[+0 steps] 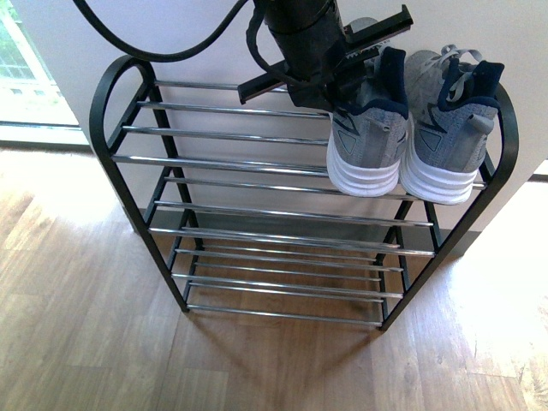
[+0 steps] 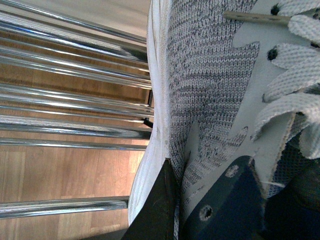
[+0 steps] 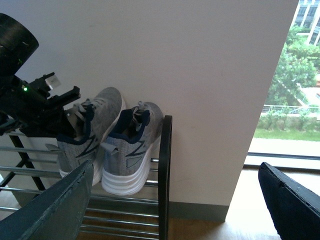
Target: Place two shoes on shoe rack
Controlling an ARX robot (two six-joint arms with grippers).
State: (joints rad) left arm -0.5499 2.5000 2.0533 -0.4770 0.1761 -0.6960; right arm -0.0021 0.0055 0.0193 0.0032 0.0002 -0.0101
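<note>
Both grey knit sneakers stand side by side, heels toward me, at the right end of the shoe rack's (image 1: 257,163) top tier. My left gripper (image 1: 364,67) reaches down from above and is shut on the collar of the left sneaker (image 1: 368,141). The right sneaker (image 1: 449,137) stands free beside it. The left wrist view shows the held sneaker's knit side (image 2: 200,100) on the right, with a dark finger (image 2: 155,210) near its collar. Off to the rack's right side, my right gripper (image 3: 170,210) is open and empty, facing both sneakers (image 3: 132,145) and the black side frame (image 3: 165,175).
A white wall (image 1: 77,51) stands right behind the rack. The lower chrome tiers (image 1: 282,257) hold nothing. Wood floor (image 1: 86,325) lies in front and to the left. A bright window (image 3: 295,75) is to the rack's right, another (image 1: 17,60) at the far left.
</note>
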